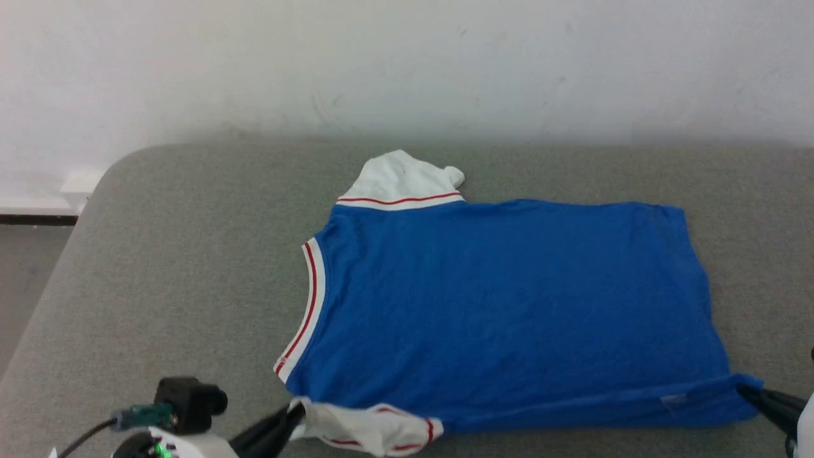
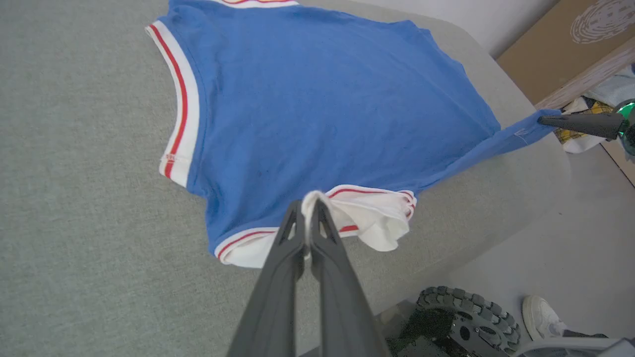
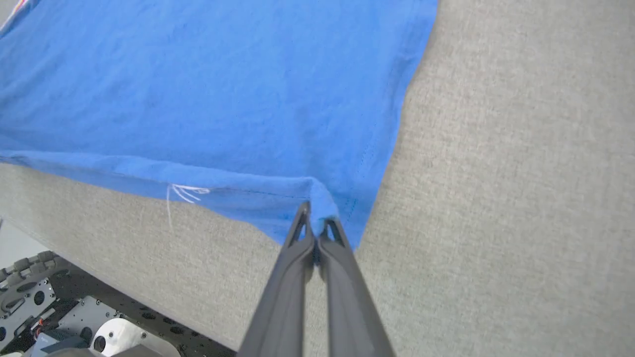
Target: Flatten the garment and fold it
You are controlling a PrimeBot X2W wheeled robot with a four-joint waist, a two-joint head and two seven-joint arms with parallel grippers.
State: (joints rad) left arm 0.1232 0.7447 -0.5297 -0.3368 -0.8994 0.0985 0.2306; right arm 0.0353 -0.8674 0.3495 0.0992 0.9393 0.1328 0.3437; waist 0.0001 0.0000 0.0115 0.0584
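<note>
The garment (image 1: 509, 299) lies spread on the grey table (image 1: 178, 254), plain blue side up, its collar trim to the left and one white sleeve (image 1: 404, 181) at the far edge. My left gripper (image 1: 296, 416) is shut on the near white sleeve (image 2: 367, 213), pinching its fabric between the fingertips (image 2: 311, 210). My right gripper (image 1: 744, 389) is shut on the near hem corner (image 3: 322, 203) of the garment (image 3: 198, 89), lifted slightly off the table. The same right gripper (image 2: 545, 120) appears in the left wrist view, pulling that corner taut along the near edge.
A white wall (image 1: 407, 63) stands behind the table. In the left wrist view a cardboard box (image 2: 555, 44) and cloth lie past the table's right end, the robot's wheel (image 2: 466, 317) and a person's white shoe (image 2: 540, 315) are on the floor.
</note>
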